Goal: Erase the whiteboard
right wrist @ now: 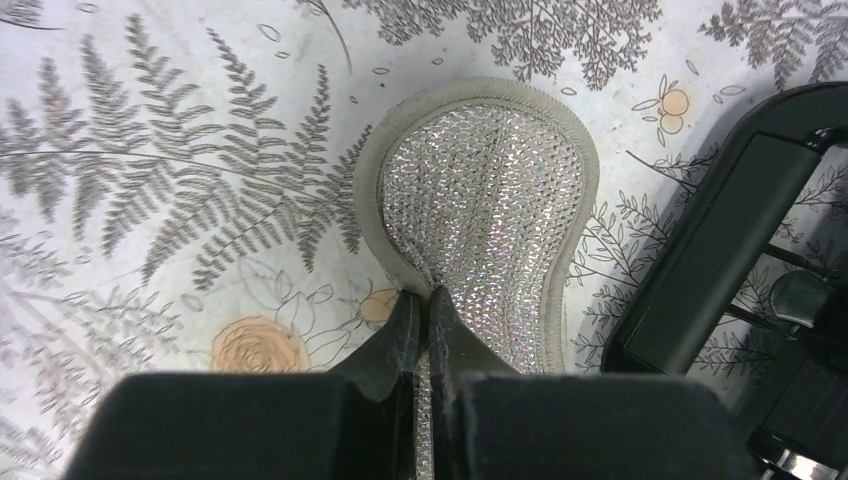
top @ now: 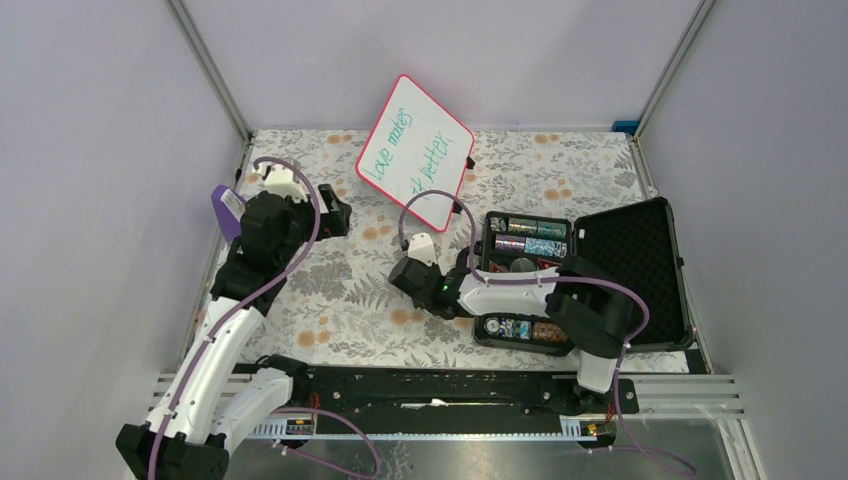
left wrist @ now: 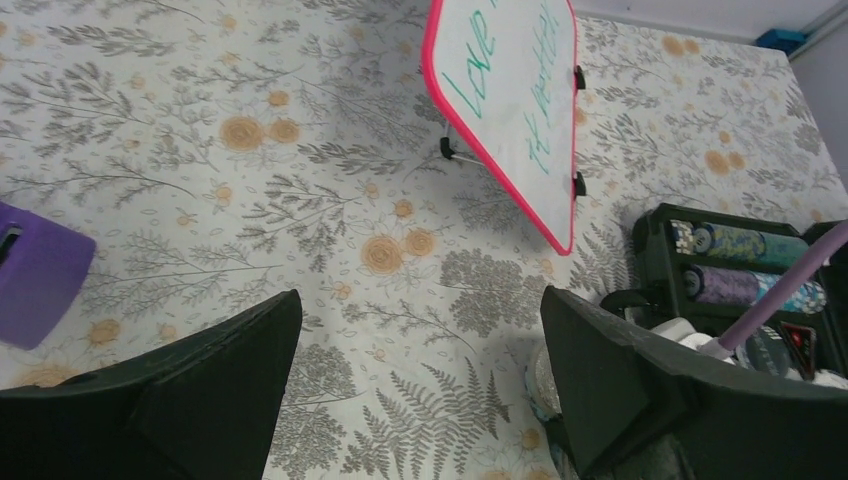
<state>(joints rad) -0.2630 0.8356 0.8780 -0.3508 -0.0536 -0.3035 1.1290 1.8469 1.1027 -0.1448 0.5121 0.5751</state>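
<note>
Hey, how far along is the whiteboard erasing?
Done: the right gripper is shut on the edge of the sparkly pad. In hand: nothing wiped yet; the whiteboard shows its green writing. Left: bringing the pad to the board and wiping it clean. The left gripper is open and empty.

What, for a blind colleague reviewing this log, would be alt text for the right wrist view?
The right arm's black fingers are pinched shut on the edge of a sparkly silver, rounded fabric pad with a grey rim, resting on a fern-and-flower printed tablecloth. Part of a black case shows at right.
</note>
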